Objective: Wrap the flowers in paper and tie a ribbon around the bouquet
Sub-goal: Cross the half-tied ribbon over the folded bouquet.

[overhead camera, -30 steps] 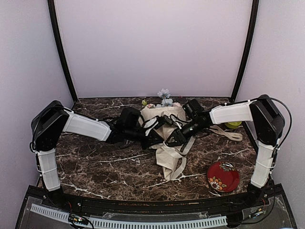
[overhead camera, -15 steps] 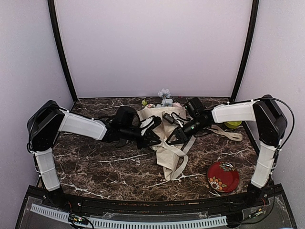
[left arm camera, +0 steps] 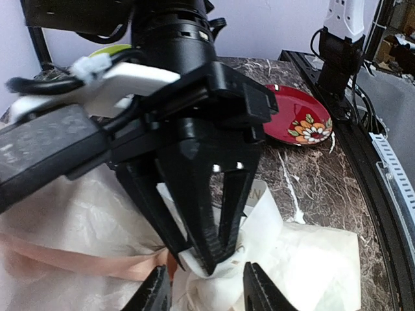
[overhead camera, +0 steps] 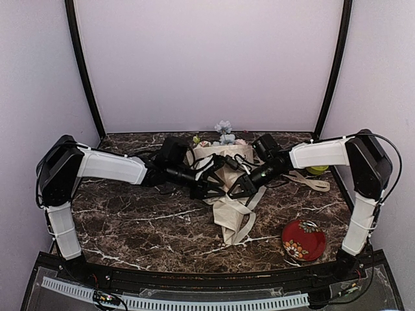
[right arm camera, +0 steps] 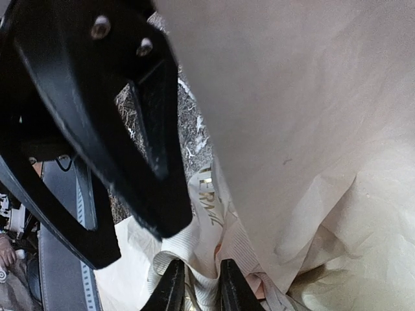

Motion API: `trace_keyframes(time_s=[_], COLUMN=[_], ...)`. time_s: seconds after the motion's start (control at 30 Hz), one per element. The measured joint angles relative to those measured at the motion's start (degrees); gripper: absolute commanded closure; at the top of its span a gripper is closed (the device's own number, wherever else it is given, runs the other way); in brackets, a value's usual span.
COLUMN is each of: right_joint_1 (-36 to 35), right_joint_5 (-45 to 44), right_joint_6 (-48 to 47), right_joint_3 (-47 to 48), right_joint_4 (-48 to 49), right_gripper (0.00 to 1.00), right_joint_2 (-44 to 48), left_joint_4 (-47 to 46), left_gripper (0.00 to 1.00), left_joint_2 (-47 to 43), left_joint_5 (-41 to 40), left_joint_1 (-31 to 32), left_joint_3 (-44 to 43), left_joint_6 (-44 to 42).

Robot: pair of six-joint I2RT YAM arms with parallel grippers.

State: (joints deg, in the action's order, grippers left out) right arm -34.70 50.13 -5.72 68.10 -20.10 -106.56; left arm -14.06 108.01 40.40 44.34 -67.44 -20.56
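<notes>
Worktop, dark marble, carries everything. Paper is the largest item on it: rolled into a cone, wide end away from the arms, crumpled narrow tail toward them. The bouquet thus exists as a shape at mid-worktop, between the two arms; wrapping step judged done.

Ribbon is next in size. One loose run lies flat on the worktop right of the cone; another part sits at the cone's waist, where both pincers meet. No knot or bow visible, so tying is judged under way, not finished.

Right pincer: jaws nearly together, a ribbed cream length of ribbon pinched between the tips. Left pincer: jaws about half apart, straddling the spot where the right tips bite; nothing of its own gripped as far as I can see.

Flowers poke out of the wide end, small, pale blue and pink.

Left to do, by my reading: pass the strip round the waist, cross, knot, release.

Count:
- worktop: 1
- arms: 2
- paper sheet: 1
- ribbon: 1 (its run under the cone is hidden)
- red plate: 1, near right
- flower bunch: 1, blooms too small to count
- lime-green round item: 1, beside the ribbon's loose run
</notes>
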Motion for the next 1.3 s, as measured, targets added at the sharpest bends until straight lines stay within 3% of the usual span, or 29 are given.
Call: trace_keyframes(time_s=[0.23, 0.6, 0.83, 1.3], right_joint_1=[0.00, 0.00, 0.00, 0.00], right_joint_5=[0.22, 0.46, 0.63, 0.68], right_joint_6=[0.44, 0.44, 0.44, 0.35], right_joint_3=[-0.09, -0.35, -0.46, -0.46], right_joint_4=[0.74, 0.79, 0.76, 0.63], right_gripper=[0.80, 0.80, 0.80, 0.80], right_joint_2=[0.31, 0.33, 0.33, 0.33], left_joint_4=[2.47, -2.19, -4.74, -0.35], left_gripper=[0.63, 0.66, 0.71, 0.74], left_joint_2=[-0.02, -3.26, -3.13, 0.11], left_joint_5=[-1.01, -6.51, -9.44, -10.36], left_joint_1=[0.90, 2.03, 2.32, 3.13], left_joint_3=[0.09, 6.78, 5.57, 1.84], left_joint_6=[-4.24, -22.03, -25.81, -31.69])
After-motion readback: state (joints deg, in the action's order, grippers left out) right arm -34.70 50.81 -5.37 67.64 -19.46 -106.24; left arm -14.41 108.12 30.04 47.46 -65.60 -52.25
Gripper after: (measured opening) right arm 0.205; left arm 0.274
